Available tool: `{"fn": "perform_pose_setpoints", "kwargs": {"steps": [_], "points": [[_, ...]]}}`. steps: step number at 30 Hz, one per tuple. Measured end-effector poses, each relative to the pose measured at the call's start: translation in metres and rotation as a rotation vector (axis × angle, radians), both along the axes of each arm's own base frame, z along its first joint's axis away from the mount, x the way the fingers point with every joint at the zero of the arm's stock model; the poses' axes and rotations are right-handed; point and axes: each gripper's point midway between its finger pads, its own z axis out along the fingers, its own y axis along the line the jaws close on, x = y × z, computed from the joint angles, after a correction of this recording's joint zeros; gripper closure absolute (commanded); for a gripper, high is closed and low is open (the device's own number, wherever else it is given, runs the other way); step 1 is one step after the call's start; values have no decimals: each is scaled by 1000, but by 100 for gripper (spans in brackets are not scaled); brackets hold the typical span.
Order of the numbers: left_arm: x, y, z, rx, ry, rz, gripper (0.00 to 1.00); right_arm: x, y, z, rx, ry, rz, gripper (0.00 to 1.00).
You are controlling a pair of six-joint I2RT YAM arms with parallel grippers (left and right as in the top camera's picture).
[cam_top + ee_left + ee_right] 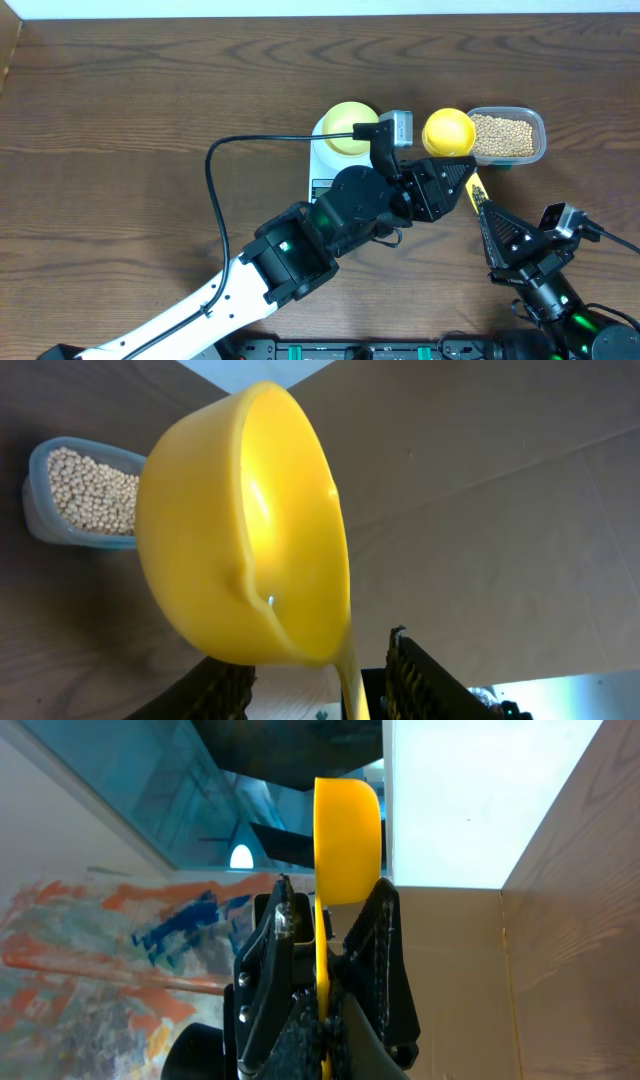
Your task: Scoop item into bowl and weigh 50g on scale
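Observation:
The tan beans (500, 133) fill a clear tub (508, 152) at the back right, also in the left wrist view (85, 495). The pale yellow bowl (347, 125) stands on the white scale (322, 170). A bright yellow scoop (447, 132) hangs just left of the tub. Its inside shows empty in the left wrist view (240, 520). My right gripper (483, 215) is shut on the scoop's handle (322, 935). My left gripper (450, 185) is open, with its fingers (318, 678) on either side of the handle just below the scoop's cup.
A black cable (215, 165) loops over the table left of the scale. The left arm (300, 250) lies across the front centre and covers the scale's front edge. The table's far edge (320, 14) runs along the top.

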Motion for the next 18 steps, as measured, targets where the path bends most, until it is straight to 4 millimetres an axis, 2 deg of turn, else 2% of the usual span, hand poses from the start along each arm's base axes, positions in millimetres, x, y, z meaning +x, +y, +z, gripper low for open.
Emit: {"fn": "perform_pose_setpoints", "kwargs": {"steps": [7,9,15,16,18], "points": [[-1,-1,4,-16,-9,-9,86,0,1,0,-1,0,4,98],[-1,-2,7,-24,-15,-12,89,-1,1,0,-2,0,5,98],[-2,-2,9,-30,-19,-16,90,-1,1,0,-2,0,7,98],[-2,-3,9,-31,-19,-16,84,-1,1,0,-2,0,7,98],[-3,-3,9,-28,-24,-21,65,-1,1,0,-1,1,8,98]]}}
